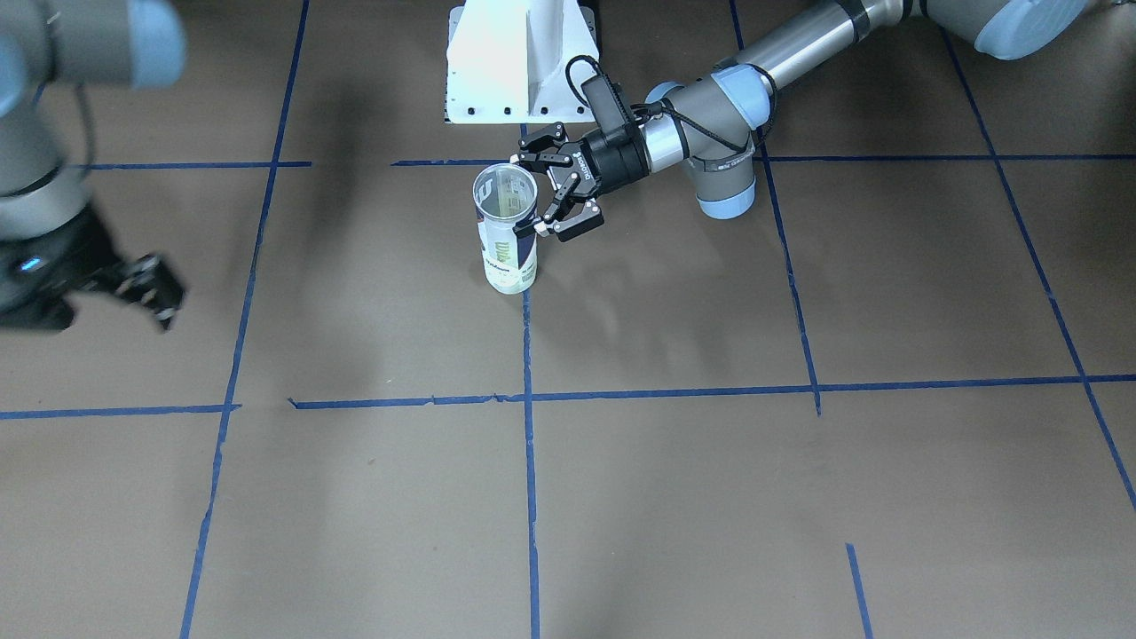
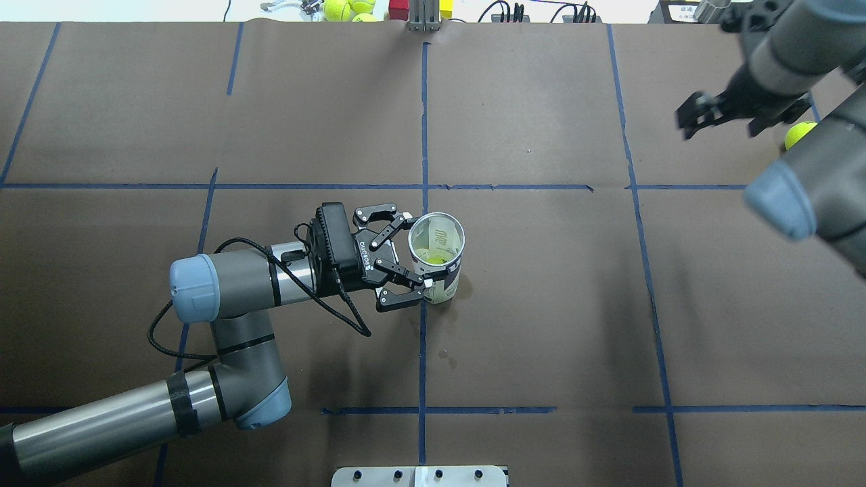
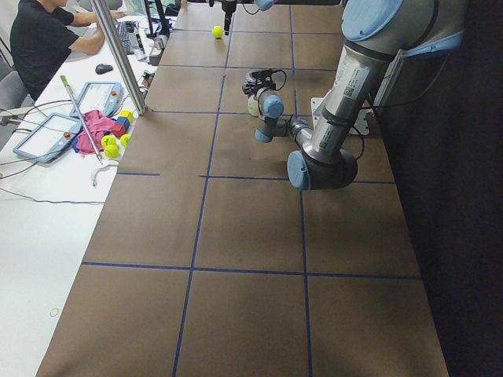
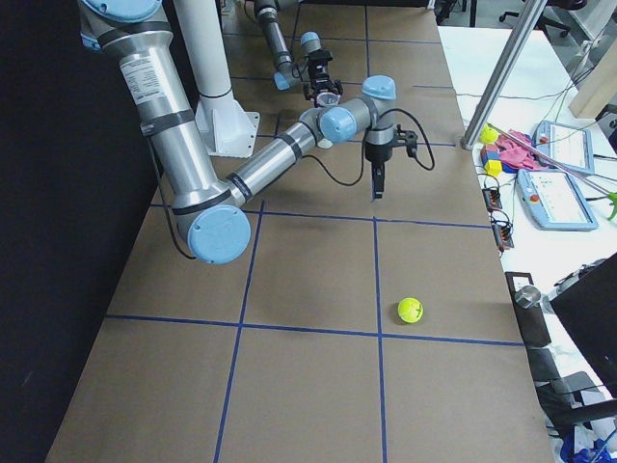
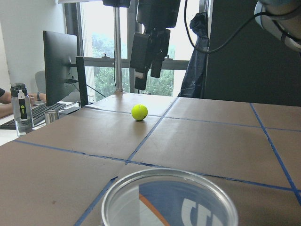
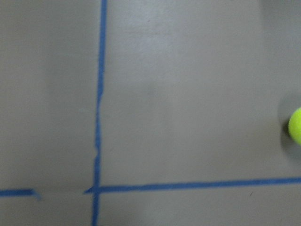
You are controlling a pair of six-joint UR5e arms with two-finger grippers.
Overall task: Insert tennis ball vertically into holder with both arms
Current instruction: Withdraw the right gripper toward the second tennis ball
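Brown matte paper crossed by blue tape [image 1: 530, 497] covers the table [image 1: 710, 515]. Front-facing camera: the holder [image 1: 508, 253] stands upright at upper centre, a clear smooth cylinder, long axis vertical, open mouth up. The left gripper [image 1: 530, 195] lies level at its right, jaws spread to the can's width, tips flanking its sides, clamped on it. Overhead: the right gripper [image 2: 721, 126] hangs at upper right, jaws apart and empty, with the tennis ball [image 2: 797, 134] on the table just to its right, half hidden behind the right arm [image 2: 818, 169] and well apart from the holder. Both side views show the ball on bare paper, nearer the right arm than the left. Left wrist view: the holder's round rim fills the bottom edge; the fuzzy yellow-green ball sits beyond, below dark fingers [image 5: 141, 52]. Right wrist view: the ball only clips the right edge, so I judge this gripper needs to shift that way before descending.
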